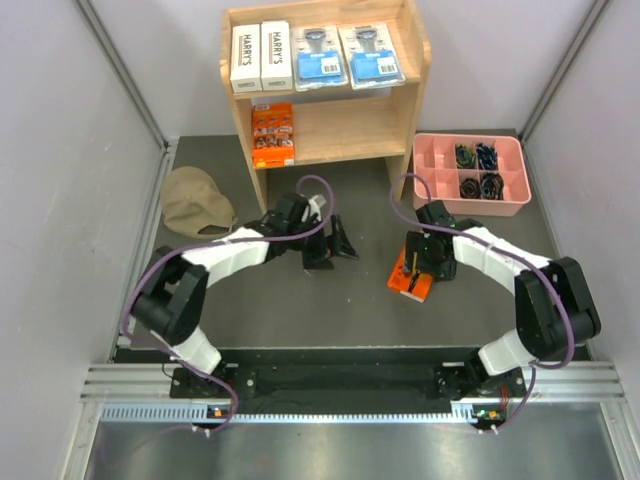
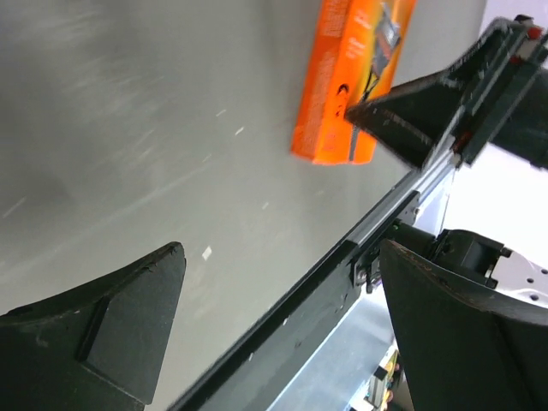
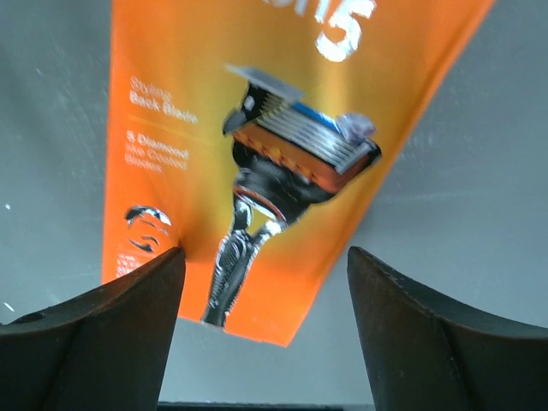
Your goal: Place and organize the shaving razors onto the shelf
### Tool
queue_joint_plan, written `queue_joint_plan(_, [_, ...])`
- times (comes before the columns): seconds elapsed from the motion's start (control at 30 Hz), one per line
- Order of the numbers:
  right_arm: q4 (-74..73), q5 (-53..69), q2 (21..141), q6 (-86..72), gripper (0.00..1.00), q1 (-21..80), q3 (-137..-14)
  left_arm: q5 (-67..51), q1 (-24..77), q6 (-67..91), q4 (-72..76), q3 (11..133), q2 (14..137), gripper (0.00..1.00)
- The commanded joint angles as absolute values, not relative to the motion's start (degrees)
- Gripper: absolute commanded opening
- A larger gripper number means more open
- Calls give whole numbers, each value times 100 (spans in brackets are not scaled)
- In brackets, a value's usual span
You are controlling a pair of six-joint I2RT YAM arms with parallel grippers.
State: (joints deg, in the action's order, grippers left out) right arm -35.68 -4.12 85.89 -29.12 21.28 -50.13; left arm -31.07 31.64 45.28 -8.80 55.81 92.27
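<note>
The light-wood shelf [image 1: 330, 125] holds two white HARRY'S boxes [image 1: 260, 57] and two blue-labelled blister packs [image 1: 345, 55] on its top tier. One orange pack [image 1: 272, 135] lies on the lower tier at the left. A second orange razor pack [image 1: 405, 280] [image 3: 248, 137] [image 2: 342, 86] lies flat on the table. My right gripper [image 1: 418, 270] [image 3: 265, 257] hangs just over it, open, its left finger over the pack's face and the right one beyond its right edge. My left gripper [image 1: 333, 250] [image 2: 281, 257] stands wide open over bare table, nothing between its fingers.
A tan cap [image 1: 195, 200] lies left of the shelf. A pink compartmented tray [image 1: 470, 208] with small dark items stands at the back right. The table's front rail [image 2: 342, 282] runs well clear of the left gripper.
</note>
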Motion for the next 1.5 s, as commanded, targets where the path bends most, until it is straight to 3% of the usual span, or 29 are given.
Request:
queue_joint_plan(0.0, [-3885,-747,8280,-2865,76,2198,-4966,-3331,3523,4851,323,6089,9904,99])
queue_joint_plan(0.27, [-3280,280,8148,-2997,76,1257,-4773,-3190,3902,4886,694,6864,10897,96])
queue_joint_plan(0.6, [-2515,703,8516,-3058,75,1099,-4746,-3208,4218,4957,799,7786,12225,87])
queue_joint_plan(0.77, [-2312,992,8613,-3006,68,1099,-4746,-3349,4377,5071,976,7875,12515,74])
queue_joint_plan(0.93, [-2057,1449,8456,-3058,56,1134,-4527,-3366,4623,5045,1038,7655,12331,56])
queue_joint_plan(1.17, [-2249,1653,8087,-3251,52,1862,-4474,-3200,4816,5089,1072,6997,11454,40])
queue_joint_plan(1.47, [-2417,1652,7603,-4051,52,3339,-4254,-2804,5106,5203,510,6057,10171,38])
